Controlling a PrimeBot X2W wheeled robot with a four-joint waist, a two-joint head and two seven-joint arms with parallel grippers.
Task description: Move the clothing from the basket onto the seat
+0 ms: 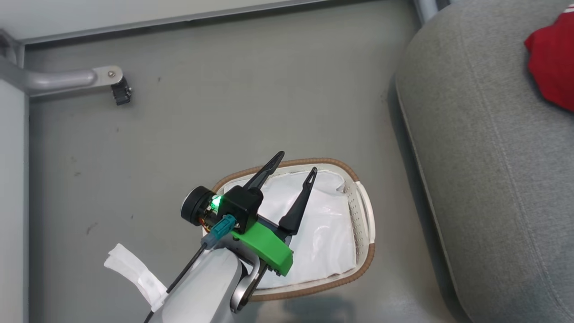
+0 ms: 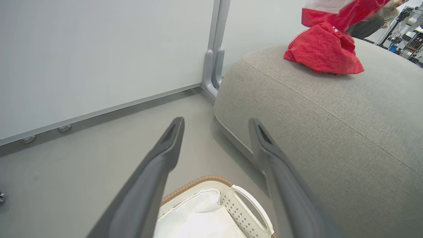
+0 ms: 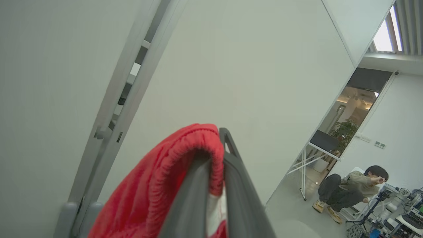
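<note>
The left gripper (image 1: 297, 163) hangs spread wide over the basket (image 1: 323, 161), which sits on the floor (image 1: 224, 112) with a white liner (image 1: 327, 233) inside. To the right, one red garment (image 1: 554, 67) lies on the grey seat (image 1: 493, 157). Above it, the right gripper (image 3: 216, 145) is pressed together, pinching the second red garment (image 3: 158, 185).

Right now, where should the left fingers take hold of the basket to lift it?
Grip the side handle of the basket, coming down from above: its open slot is on the side facing the seat, so one finger could pass through.
</note>
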